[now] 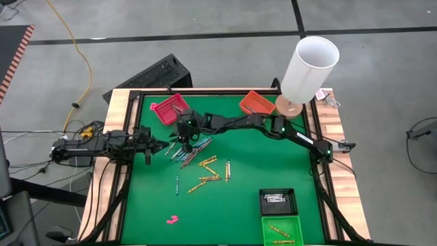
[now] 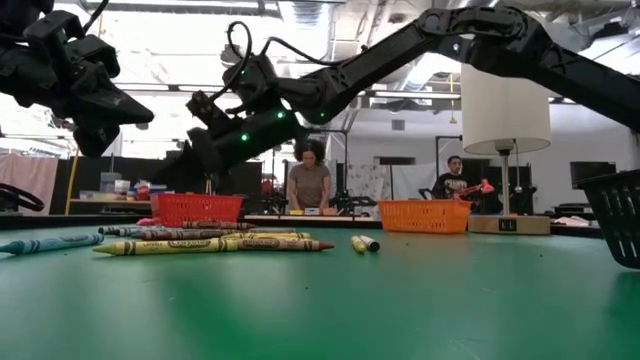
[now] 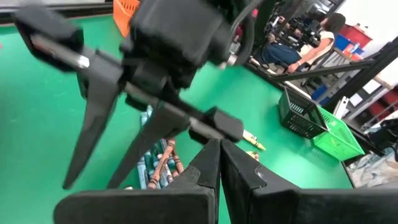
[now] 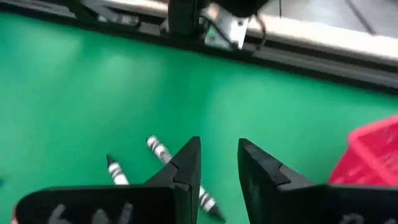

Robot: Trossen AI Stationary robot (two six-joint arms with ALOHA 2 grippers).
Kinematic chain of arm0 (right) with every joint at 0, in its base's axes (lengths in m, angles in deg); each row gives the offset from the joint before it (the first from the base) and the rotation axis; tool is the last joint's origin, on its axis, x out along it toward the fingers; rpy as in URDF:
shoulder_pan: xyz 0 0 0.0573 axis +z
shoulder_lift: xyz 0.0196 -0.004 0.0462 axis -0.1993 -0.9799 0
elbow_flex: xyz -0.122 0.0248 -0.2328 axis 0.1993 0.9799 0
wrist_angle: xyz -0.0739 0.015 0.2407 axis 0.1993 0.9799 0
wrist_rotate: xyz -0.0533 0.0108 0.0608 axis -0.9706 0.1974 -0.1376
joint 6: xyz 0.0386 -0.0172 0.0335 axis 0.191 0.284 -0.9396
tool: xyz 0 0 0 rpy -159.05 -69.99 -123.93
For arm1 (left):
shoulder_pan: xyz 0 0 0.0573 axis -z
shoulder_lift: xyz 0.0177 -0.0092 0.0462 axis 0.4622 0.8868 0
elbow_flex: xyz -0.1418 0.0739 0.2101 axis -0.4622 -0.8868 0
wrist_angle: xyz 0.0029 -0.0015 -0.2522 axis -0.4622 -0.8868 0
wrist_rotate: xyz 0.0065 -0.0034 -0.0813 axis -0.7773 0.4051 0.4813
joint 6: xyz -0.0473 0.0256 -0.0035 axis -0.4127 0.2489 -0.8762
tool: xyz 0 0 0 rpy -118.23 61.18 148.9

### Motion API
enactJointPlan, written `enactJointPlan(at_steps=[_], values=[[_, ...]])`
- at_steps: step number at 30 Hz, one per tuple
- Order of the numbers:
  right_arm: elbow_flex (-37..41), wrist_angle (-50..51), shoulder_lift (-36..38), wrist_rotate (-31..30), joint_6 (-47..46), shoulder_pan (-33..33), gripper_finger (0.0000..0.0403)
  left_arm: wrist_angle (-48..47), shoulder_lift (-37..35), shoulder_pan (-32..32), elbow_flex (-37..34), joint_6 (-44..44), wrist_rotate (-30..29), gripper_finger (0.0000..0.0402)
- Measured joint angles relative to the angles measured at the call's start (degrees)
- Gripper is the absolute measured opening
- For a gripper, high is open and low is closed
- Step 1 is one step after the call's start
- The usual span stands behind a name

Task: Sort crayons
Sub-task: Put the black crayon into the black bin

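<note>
Over the green table [image 1: 259, 171], right fingers [image 4: 186, 165] parted above crayons [image 1: 198, 160], left fingers [image 3: 208, 168] closed

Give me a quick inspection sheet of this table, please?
Surface: green mat, wooden rim.
Job's things: thin wax crayons loose mid-table; some in the green, red, orange, black plastic trays.
Clutter: small pink lump; white lamp.
Grippers: right gripper open, empty, over the crayons; left gripper shut, at the left edge.
Cables: yellow cord on the floor.
Surroundings: seated people behind.
</note>
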Motion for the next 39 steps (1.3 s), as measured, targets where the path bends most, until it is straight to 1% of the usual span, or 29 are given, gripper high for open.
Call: enactJointPlan(at_steps=[6, 11, 13, 16, 18, 28, 30, 32, 33, 35, 36, 39], values=[[-0.1, -1.8, -1.0, -0.1, 1.6, -0.2, 0.0102, -0.6, 0.0, 0.0, 0.0, -0.3, 0.0, 0.0], [-0.1, -2.1, -2.5, -0.2, 0.4, 0.2, 0.0102, -0.7, 0.0, 0.0, 0.0, -0.3, 0.0, 0.0], [-0.1, -0.8, -2.8, -0.9, 0.4, 0.6, 0.0102, -0.8, 0.0, 0.0, 0.0, -0.3, 0.0, 0.0], [-0.1, -0.3, -3.6, -4.3, 2.0, 1.5, 0.0102, -1.4, 0.0, 0.0, 0.0, -0.3, 0.0, 0.0], [-0.1, 1.1, -3.8, -4.7, 2.0, 1.9, 0.0102, -1.8, 0.0, 0.0, 0.0, -0.4, 0.0, 0.0], [-0.3, 10.8, -2.9, -4.6, 4.1, 2.1, 0.0102, -4.2, 0.0, 0.0, 0.0, -0.8, -0.2, 0.0], [-2.0, 16.5, -2.6, -4.0, 4.1, 2.2, 0.0102, -4.8, 0.0, 0.0, 0.0, -1.3, -0.1, 0.0], [-4.3, 22.4, -2.3, -2.0, 4.7, 2.4, 0.0102, -5.1, 0.0, 0.0, 0.0, -1.3, 0.2, 0.0], [-5.5, 24.5, -2.3, -0.7, 5.2, 2.4, 0.0102, -4.9, 0.0, 0.0, 0.0, -1.3, 0.4, 0.0], [-8.4, 28.4, -2.6, -0.3, 6.1, 2.8, 0.0102, -5.0, 0.0, 0.0, 0.0, -1.3, 0.5, 0.0], [-10.1, 29.7, -2.7, -0.4, 6.2, 2.9, 0.0102, -5.0, 0.0, 0.0, 0.0, -1.3, 0.5, 0.0], [-13.8, 29.0, -2.4, -2.5, 4.3, 3.1, 0.0102, -4.9, 0.0, 0.0, 0.0, -1.3, 0.5, 0.0]])
